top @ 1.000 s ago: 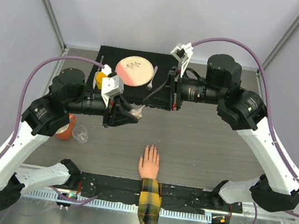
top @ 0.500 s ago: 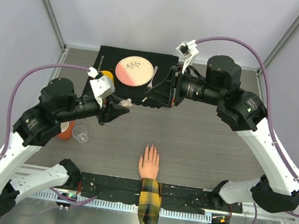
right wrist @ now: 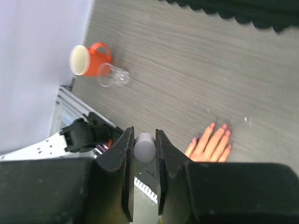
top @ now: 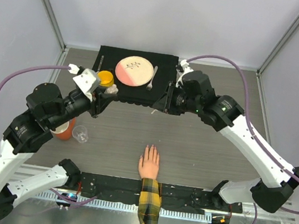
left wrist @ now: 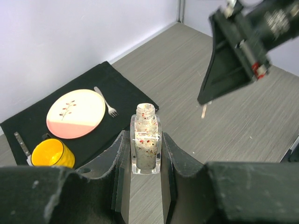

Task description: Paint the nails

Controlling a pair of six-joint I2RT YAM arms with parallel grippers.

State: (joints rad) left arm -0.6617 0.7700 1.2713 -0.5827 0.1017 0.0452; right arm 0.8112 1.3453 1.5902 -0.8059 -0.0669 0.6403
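Nails down flat at the near middle, and both my pincers are loaded!

The pinkish nails [top: 151, 148] tip a hand [top: 149, 165] lying palm down by the table's near edge, fingers pointing far. Up and to the left, my left pincer [left wrist: 145, 145] is pinching an uncapped clear bottle [left wrist: 145, 125] of speckled polish, upright. To the right, my right pincer [right wrist: 144, 139] is clamped on the pale cap [right wrist: 144, 148], its thin brush [left wrist: 204, 110] pointing down. An orange mug [top: 63, 129] and a clear glass [top: 80, 133] sit together at the left.
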